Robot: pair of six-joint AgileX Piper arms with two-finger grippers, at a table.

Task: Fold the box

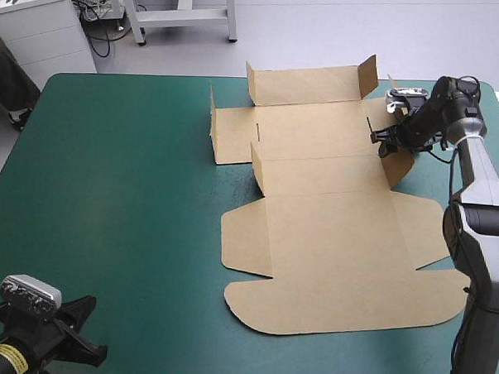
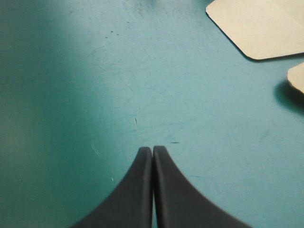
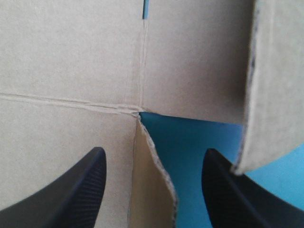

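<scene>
While poised at the far right flap of the box [image 1: 330, 240], holds right gripper [image 3: 153, 153] jaws wide apart, a raised edge between them. Lays box mostly flat on worktop [image 1: 133, 190], far walls raised. Rests left gripper [image 2: 152, 149] near-left of box, well apart, jaws together, empty.

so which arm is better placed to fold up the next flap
Right, probably. The right pincer is open at the far right flaps of the box, a raised edge between its fingers. The left pincer is shut over bare teal-green cover, off the box.
</scene>
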